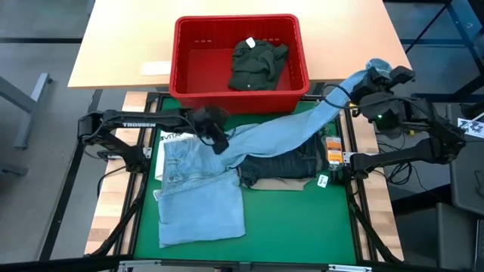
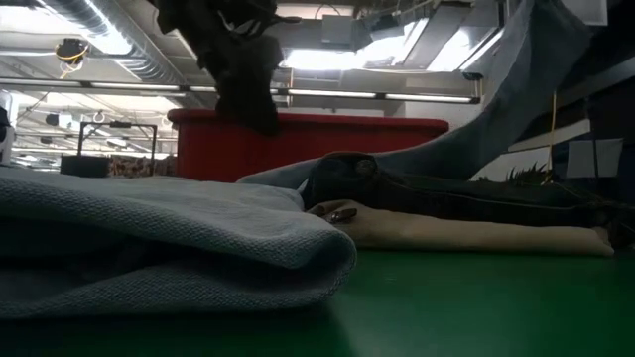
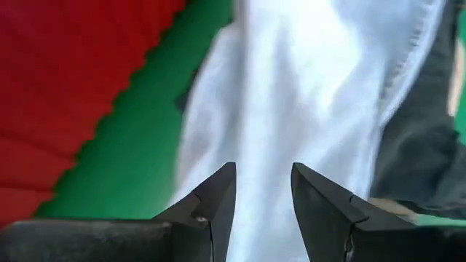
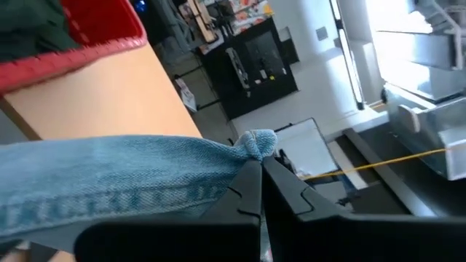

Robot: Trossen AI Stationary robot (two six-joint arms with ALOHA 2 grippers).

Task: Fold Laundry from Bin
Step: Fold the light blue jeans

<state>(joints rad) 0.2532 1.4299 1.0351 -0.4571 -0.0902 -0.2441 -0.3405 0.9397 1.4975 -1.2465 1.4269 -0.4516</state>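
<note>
The light blue jeans [image 1: 200, 189] lie on the green mat [image 1: 302, 219], their waist part toward the left. One leg [image 1: 302, 125] runs up to my right gripper [image 1: 376, 73], which is shut on its end beyond the mat's far right corner. My left gripper [image 1: 217, 141] is open and hovers over the jeans where the leg starts, with light blue cloth [image 3: 291, 87] below its fingers. Dark navy jeans [image 1: 291, 161] lie folded on beige trousers [image 1: 283, 183]. A dark olive-green piece [image 1: 257, 62] lies in the red bin [image 1: 189, 75]. My right gripper pinches the bunched end of the jeans leg [image 4: 255, 143] between its two shut fingers, only a small tuft showing past the fingertips. The leg end is lifted clear. The leg slopes down, drawn out straight, to the part lying on the mat [image 2: 288, 174].
The bin stands on a wooden table [image 1: 121, 45] just beyond the mat's far edge. A white printed piece [image 1: 162, 147] shows under the jeans at the left. Small tags [image 1: 333, 149] lie at the mat's right edge. Bare mat lies toward the near right.
</note>
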